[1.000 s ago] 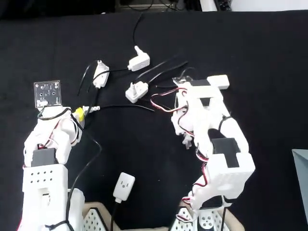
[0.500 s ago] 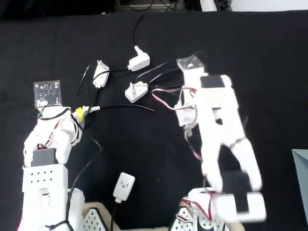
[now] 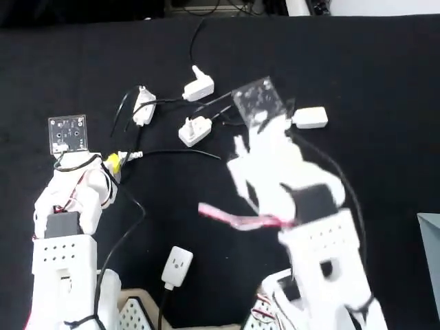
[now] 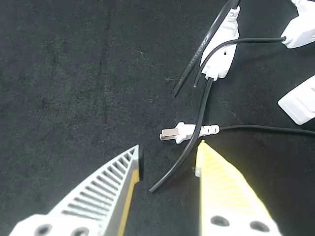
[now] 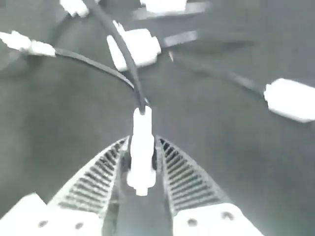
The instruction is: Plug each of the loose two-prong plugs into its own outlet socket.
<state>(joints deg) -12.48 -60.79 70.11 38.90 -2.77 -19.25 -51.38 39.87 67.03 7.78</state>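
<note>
right wrist view, white plug clamped between fingers

Matte black cloth over the whole table, evenly lit. Beyond the far edge, a dark strip with a white patch. At the right edge, a grey-blue corner.

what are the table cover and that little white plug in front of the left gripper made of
Table cover: black cloth, probably felt or fleece. It is matte, with a fuzzy nap and pale lint specks.
White plug: the body looks like moulded plastic, smooth with a slight sheen and ribbed at the cable end. Its prongs look like bare metal, dull silver-grey.
</note>
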